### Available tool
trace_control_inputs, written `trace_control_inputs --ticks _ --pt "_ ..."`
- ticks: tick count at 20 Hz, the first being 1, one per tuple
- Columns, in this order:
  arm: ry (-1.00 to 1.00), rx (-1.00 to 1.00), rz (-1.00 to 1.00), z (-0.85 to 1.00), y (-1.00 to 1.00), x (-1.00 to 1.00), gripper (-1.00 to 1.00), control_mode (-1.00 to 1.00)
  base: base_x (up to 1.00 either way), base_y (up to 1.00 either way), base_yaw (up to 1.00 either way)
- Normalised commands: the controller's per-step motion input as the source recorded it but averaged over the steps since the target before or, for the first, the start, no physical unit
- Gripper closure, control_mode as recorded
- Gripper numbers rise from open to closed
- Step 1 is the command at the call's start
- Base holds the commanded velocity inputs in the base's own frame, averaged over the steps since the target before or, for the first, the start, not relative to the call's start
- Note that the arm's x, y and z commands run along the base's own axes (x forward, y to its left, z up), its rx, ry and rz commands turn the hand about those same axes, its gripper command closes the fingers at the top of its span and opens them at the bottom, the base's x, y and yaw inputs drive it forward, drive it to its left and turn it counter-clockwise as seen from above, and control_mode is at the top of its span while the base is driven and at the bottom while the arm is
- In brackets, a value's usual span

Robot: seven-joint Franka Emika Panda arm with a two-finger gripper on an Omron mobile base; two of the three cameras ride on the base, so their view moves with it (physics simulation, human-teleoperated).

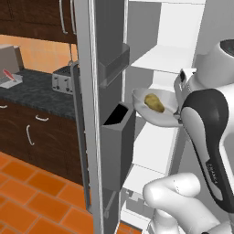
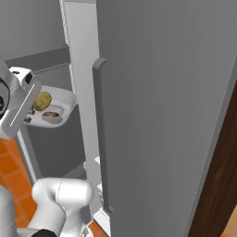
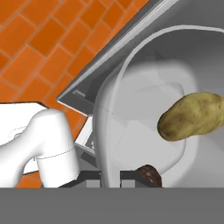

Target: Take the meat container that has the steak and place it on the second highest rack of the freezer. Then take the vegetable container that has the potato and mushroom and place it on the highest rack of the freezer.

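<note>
Gripper (image 3: 110, 177) pinching near rim of vegetable container (image 3: 144, 87), one fingertip each side of the wall. Container held aloft at open freezer (image 1: 164, 59). Potato (image 3: 191, 116) at 3 o'clock inside, mushroom (image 3: 149, 175) at 6 o'clock.

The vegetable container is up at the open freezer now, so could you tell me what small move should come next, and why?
Probably raise it: the vegetable container, with potato and mushroom, hangs from the claw below the highest rack.
</note>
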Motion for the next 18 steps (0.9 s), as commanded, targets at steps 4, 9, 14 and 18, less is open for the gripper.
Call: trace_control_inputs --ticks 4,9,14,18 --pt "-0.06 0.00 -0.25 0.63 0.08 0.75 1.00 -1.00 0.00 0.00 0.00" --pt "-0.05 0.01 -0.17 0.36 0.00 0.91 1.00 -1.00 0.00 0.00 0.00" --pt "-0.34 0.00 -0.03 -0.10 0.00 0.72 1.00 -1.00 0.00 0.00 0.00" --pt "-0.33 0.00 -0.04 0.00 0.00 0.69 1.00 -1.00 0.00 0.00 0.00"
